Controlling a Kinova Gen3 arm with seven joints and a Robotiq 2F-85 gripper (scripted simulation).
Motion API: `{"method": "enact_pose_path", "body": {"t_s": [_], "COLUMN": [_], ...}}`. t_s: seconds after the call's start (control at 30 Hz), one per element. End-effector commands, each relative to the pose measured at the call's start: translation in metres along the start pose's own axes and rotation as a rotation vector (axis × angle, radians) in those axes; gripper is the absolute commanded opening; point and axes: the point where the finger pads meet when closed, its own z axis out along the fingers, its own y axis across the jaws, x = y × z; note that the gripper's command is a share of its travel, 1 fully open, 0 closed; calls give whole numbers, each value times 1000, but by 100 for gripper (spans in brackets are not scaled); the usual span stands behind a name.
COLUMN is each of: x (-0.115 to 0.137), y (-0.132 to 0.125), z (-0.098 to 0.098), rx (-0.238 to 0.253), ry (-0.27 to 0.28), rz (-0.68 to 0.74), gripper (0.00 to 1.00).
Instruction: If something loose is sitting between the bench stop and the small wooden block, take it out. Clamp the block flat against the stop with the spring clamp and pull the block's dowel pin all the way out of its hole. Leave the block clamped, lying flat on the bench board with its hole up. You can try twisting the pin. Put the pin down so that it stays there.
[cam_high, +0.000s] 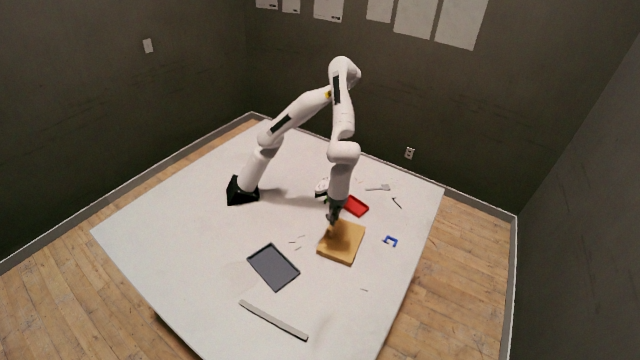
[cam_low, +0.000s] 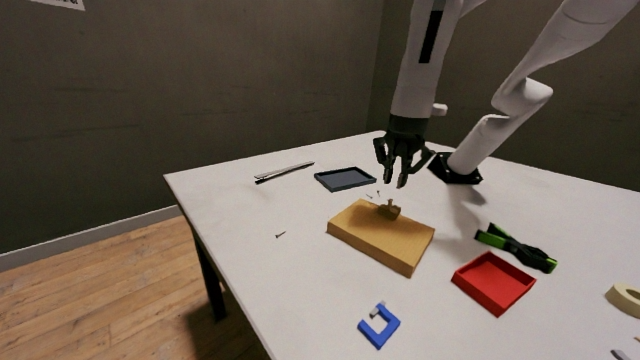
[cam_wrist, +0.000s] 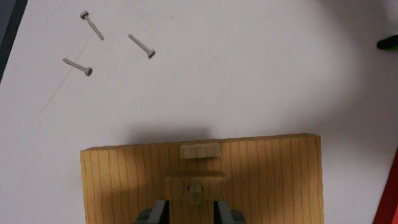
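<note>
The wooden block (cam_low: 389, 211) (cam_wrist: 176, 189) lies on the bench board (cam_high: 345, 250) (cam_low: 372, 242) (cam_wrist: 280, 175); its dowel pin (cam_low: 390, 201) (cam_wrist: 195, 194) stands up from it. A smaller wooden piece (cam_wrist: 200, 151), seemingly the stop, sits at the board's edge, with a narrow gap to the block. I cannot tell whether something loose is in that gap. The green and black spring clamp (cam_low: 520, 250) (cam_wrist: 388, 43) lies on the table, off the board. My gripper (cam_low: 395, 182) (cam_wrist: 191, 212) is partly open and empty, above the block and pin.
A red tray (cam_high: 356, 206) (cam_low: 494, 282) is beside the board near the clamp. A dark tray (cam_high: 273, 267) (cam_low: 345, 179) and several screws (cam_wrist: 142, 46) lie on the other side. A blue C-shaped clamp (cam_high: 393, 239) (cam_low: 380, 327), a long grey bar (cam_high: 272, 320) and a tape roll (cam_low: 625, 299) lie farther out.
</note>
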Motion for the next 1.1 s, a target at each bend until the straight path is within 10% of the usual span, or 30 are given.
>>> {"method": "enact_pose_path", "body": {"t_s": [0.0,1.07], "x": [1,0], "y": [0,0], "z": [7,24], "rx": [0,1], "ry": [3,1], "rz": [-1,-3], "gripper": [34,34]}}
